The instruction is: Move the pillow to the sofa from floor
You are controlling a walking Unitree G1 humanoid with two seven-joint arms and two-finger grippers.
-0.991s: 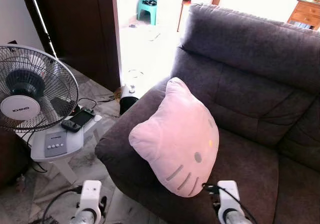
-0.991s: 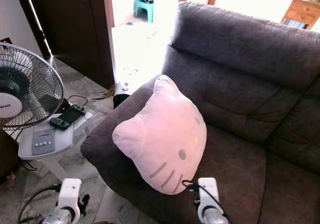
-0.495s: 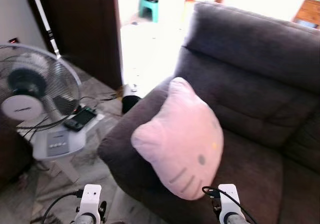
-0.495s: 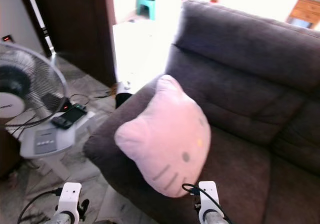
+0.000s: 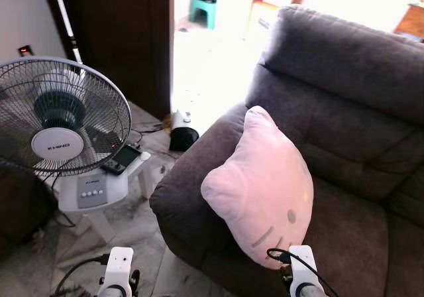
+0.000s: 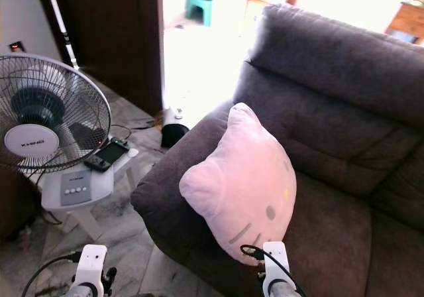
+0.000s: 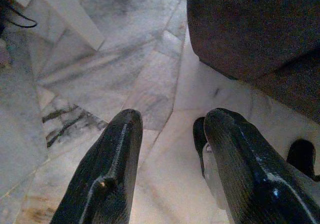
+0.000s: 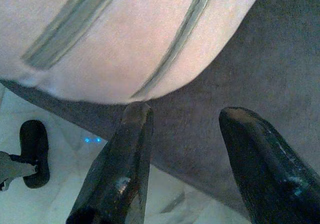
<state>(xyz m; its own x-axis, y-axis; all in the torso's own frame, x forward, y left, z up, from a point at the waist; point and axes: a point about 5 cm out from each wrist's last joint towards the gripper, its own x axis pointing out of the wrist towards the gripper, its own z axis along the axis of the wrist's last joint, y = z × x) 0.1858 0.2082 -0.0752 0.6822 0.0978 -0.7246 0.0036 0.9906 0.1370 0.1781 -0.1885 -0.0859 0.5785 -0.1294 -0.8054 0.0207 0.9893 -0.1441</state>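
Observation:
A pink cat-face pillow (image 5: pixel 262 185) leans upright on the dark grey sofa (image 5: pixel 344 111), against the seat near its left armrest. Close up in the right wrist view its grey whisker stripes show on the pillow (image 8: pixel 125 34). My right gripper (image 8: pixel 187 121) is open just below the pillow's lower edge, in front of the sofa's front, holding nothing. My left gripper (image 7: pixel 170 129) is open over the marble floor (image 7: pixel 125 84) beside the sofa's base (image 7: pixel 250 29), with nothing between its fingers. Both wrists (image 5: pixel 119 270) (image 5: pixel 301 270) sit low at the picture's bottom.
A standing fan (image 5: pixel 63 121) on a white base (image 5: pixel 93 191) is on the left, with a black handheld device (image 5: pixel 122 159) on the base. A dark door (image 5: pixel 112 25) stands behind it. A small black-and-white object (image 5: pixel 182 134) sits on the floor by the armrest.
The whole view has shifted: sofa, pillow and fan now sit further right in the picture, so the camera turned left. The pillow stays put on the sofa. Grippers look unchanged.

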